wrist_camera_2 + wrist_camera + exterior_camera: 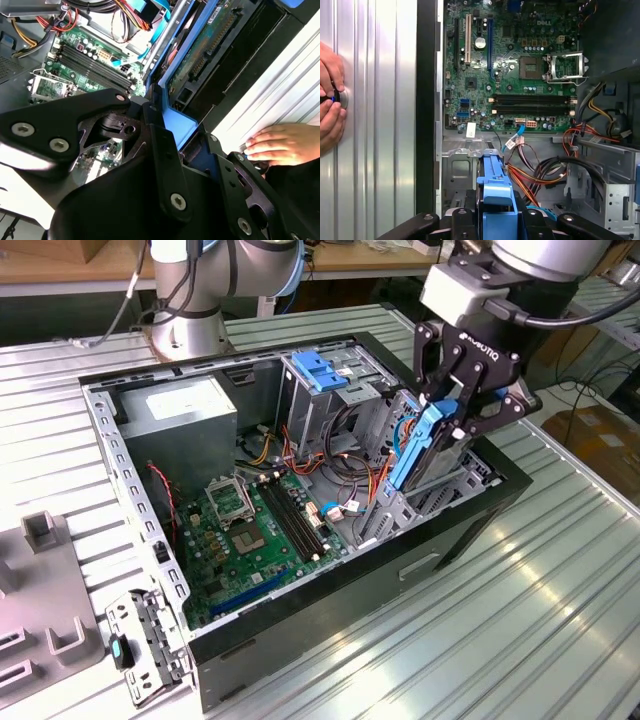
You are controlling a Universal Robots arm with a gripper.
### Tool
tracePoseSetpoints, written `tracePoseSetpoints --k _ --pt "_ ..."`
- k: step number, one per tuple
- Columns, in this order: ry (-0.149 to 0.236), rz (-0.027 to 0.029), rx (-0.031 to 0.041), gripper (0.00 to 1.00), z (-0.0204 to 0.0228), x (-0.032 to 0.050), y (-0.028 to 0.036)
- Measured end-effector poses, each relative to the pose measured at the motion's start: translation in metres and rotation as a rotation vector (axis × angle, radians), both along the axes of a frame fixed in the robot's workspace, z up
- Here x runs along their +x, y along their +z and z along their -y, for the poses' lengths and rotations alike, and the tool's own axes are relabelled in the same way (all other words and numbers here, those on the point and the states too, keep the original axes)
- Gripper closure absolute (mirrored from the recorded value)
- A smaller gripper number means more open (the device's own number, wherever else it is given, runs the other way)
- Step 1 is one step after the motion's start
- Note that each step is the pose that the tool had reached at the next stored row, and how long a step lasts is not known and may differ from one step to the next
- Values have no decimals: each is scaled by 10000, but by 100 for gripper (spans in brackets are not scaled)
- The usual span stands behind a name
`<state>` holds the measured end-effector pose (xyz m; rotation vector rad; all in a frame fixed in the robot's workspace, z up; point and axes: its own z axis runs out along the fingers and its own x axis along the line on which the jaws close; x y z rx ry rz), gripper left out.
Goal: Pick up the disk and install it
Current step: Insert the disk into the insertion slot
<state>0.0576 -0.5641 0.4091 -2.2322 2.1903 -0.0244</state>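
The disk [413, 448], a dark drive framed by bright blue side rails, hangs steeply tilted over the drive bay at the exterior view's right end of the open computer case [330, 590]. My gripper [458, 422] is shut on the disk's upper end, its black fingers clamped on either side. The first wrist view shows the disk's blue rail end [495, 190] sticking out between the finger bases above the metal bay. In the second wrist view the disk's green circuit underside [210, 45] and blue rail [177, 122] run along the case's black wall.
Inside the case lie the motherboard [250, 530], bundles of coloured cables [540, 175], a grey power supply [185, 410] and a raised light-blue latch plate [318, 368]. A person's hands [330, 100] rest on the ribbed table beside the case. A loose metal bracket [145, 645] lies at the exterior view's left.
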Motion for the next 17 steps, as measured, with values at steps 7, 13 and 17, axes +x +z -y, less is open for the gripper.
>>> tracePoseSetpoints --k 7,13,17 --pt "0 -3 -2 63 15 5 -151" --pt "0 -7 -3 63 24 8 -264" --pt "1 -13 -1 63 32 13 -342"
